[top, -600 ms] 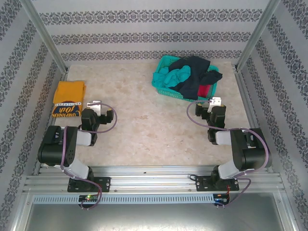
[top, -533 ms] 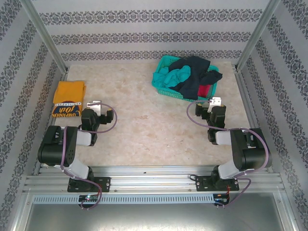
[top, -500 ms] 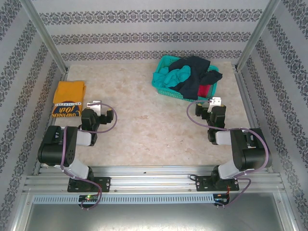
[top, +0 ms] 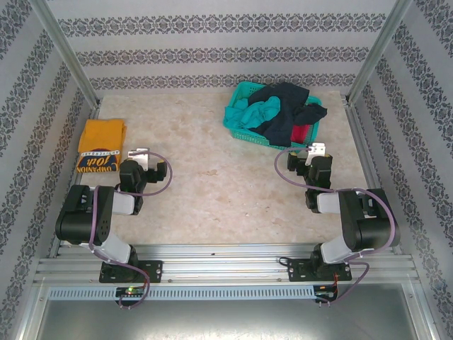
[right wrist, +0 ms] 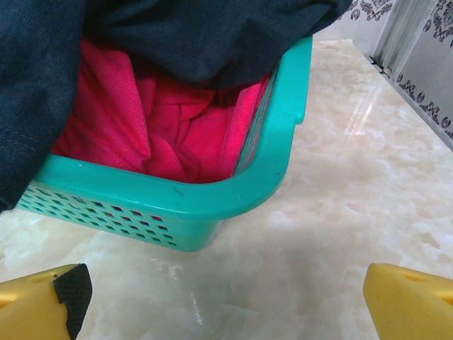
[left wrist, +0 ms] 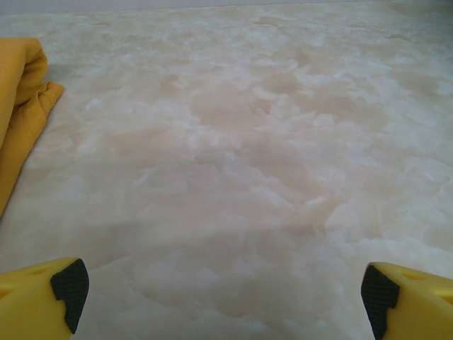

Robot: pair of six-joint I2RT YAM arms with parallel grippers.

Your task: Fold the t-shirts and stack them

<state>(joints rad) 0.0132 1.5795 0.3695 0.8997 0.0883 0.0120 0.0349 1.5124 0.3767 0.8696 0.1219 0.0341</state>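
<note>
A folded mustard-yellow t-shirt (top: 101, 144) with a dark lettered band lies at the table's left edge; its edge (left wrist: 21, 99) also appears in the left wrist view. A teal-green t-shirt (top: 256, 112) lies crumpled in the teal mesh basket (top: 244, 131) at the back right, beside a dark navy garment (top: 283, 106) and a red one (top: 301, 133). My left gripper (top: 139, 157) rests low just right of the yellow shirt, open (left wrist: 223, 294) over bare table. My right gripper (top: 316, 152) sits just in front of the basket's near corner (right wrist: 269, 163), open (right wrist: 223, 294) and empty.
Metal frame posts and patterned walls enclose the marble table (top: 212, 177) on three sides. The navy cloth (right wrist: 141, 35) drapes over the basket's rim above the red cloth (right wrist: 163, 127). Bare table lies between the two arms.
</note>
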